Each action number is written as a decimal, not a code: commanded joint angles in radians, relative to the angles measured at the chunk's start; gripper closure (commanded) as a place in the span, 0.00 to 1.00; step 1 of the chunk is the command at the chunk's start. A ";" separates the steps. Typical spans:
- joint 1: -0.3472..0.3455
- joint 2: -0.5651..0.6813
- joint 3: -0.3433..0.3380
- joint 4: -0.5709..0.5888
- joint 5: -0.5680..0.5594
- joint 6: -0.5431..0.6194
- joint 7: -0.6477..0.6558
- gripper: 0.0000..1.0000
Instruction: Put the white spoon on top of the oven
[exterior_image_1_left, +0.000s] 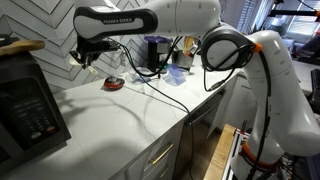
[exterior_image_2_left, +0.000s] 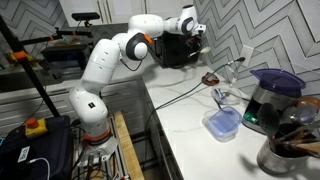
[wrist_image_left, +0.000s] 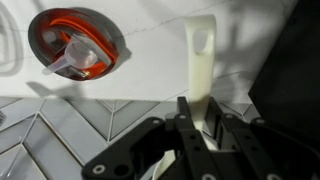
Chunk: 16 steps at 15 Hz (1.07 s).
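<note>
My gripper (wrist_image_left: 198, 108) is shut on the handle of the white spoon (wrist_image_left: 202, 60), which sticks out past the fingertips above the white counter. The gripper shows in both exterior views (exterior_image_1_left: 85, 55) (exterior_image_2_left: 200, 35), raised over the back of the counter near the tiled wall. The spoon itself is small but visible there. The oven (exterior_image_1_left: 30, 110) is a black box with a button panel at the counter's end, and it sits just behind the gripper in an exterior view (exterior_image_2_left: 178, 50). The round red dish (wrist_image_left: 78, 45) lies below and to one side of the gripper.
The red dish (exterior_image_1_left: 115, 84) (exterior_image_2_left: 210, 77) sits on the counter with a black cable running past it. A dark coffee machine (exterior_image_2_left: 270, 100), a blue container (exterior_image_2_left: 222, 122) and a pot of utensils (exterior_image_2_left: 290, 150) stand further along. A black surface (wrist_image_left: 295, 80) fills the wrist view's right edge.
</note>
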 joint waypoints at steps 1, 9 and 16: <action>0.004 -0.014 0.000 -0.018 0.000 0.001 0.010 0.78; 0.005 -0.048 -0.041 -0.054 -0.032 0.015 0.058 0.95; 0.032 -0.201 -0.057 -0.035 -0.050 -0.003 0.047 0.95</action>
